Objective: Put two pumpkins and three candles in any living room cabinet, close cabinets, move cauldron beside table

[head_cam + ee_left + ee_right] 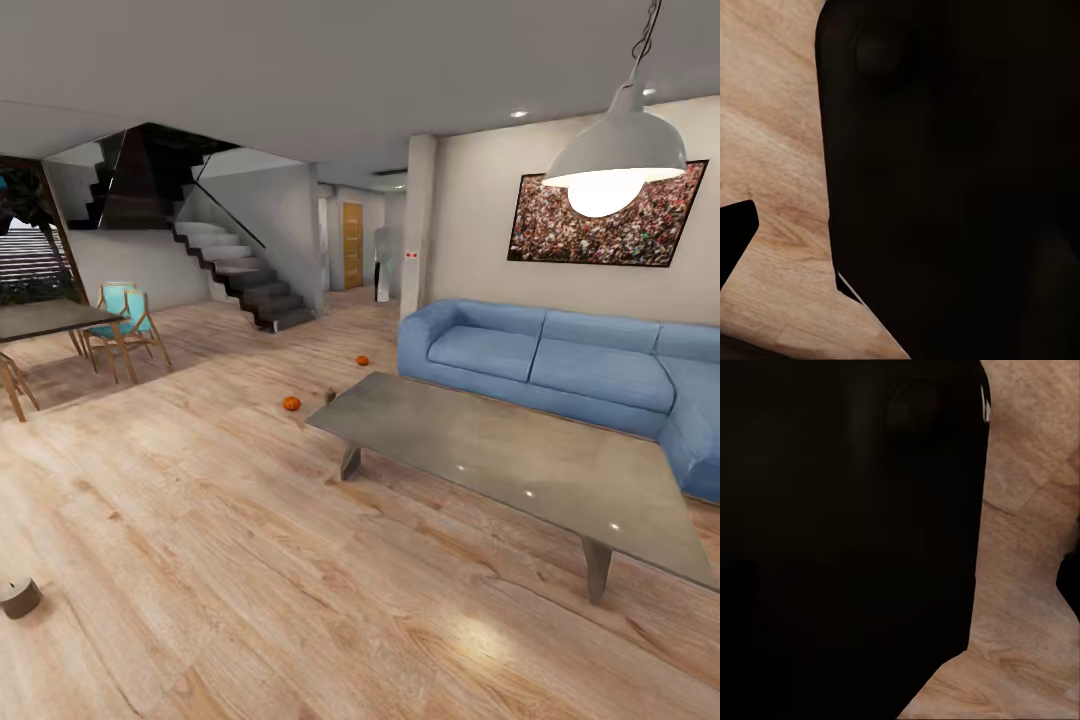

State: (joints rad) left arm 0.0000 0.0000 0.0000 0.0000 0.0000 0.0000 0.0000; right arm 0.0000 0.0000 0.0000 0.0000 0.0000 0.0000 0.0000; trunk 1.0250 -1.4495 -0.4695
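Blue sofa (560, 360) behind grey coffee table (520, 460), staircase (240, 270), pendant lamp (615, 160), wood floor (200, 540)

Dark body: a large black mass (952, 180) with a rounded upper corner and a straight near-vertical edge, covering most of the frame; too dark and close to identify
Recess: a faint round dimple (877, 52) in the black mass near its rounded corner
Floor: light wood-grain floor (772, 150) in the strip beside the black mass, its grain running diagonally
Second dark shape: a small black wedge (733, 240) entering from the frame edge, lying over the floor and apart from the black mass
Pale edge: a thin light line (849, 289) along the slanted lower border of the black mass
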